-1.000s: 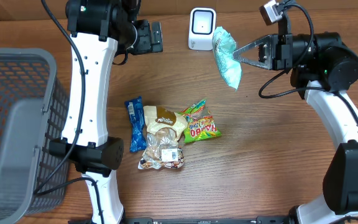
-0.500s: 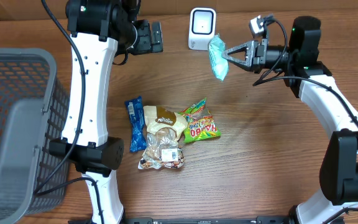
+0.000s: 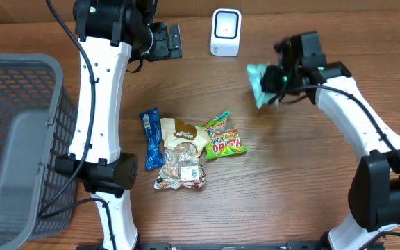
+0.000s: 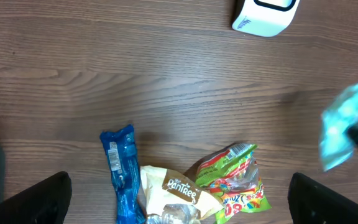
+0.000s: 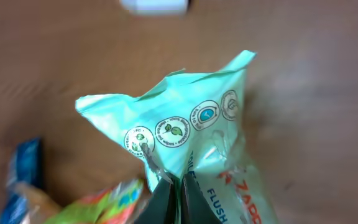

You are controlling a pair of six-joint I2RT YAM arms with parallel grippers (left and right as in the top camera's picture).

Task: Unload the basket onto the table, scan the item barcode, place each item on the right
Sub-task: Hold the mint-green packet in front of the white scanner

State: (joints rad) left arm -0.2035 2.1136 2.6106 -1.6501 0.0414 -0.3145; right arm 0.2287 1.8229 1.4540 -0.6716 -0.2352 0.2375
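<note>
Soft, even light fills all three views, moderately bright, with no harsh glare on the wooden table (image 3: 290, 180). The mint-green packet (image 3: 255, 78) throws only a faint shadow onto the wood. In the overhead view the grey basket (image 3: 19, 139), close to the lens, is in focus. The left wrist view smears the packet. In the right wrist view the table and white scanner (image 5: 154, 5) behind it are blurred.

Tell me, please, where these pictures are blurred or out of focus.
Overhead: sharp overall, only the packet and right gripper slightly smeared. Left wrist: snacks fairly sharp, packet at the right edge blurred. Right wrist: packet in focus, scanner and snacks behind it soft.
</note>
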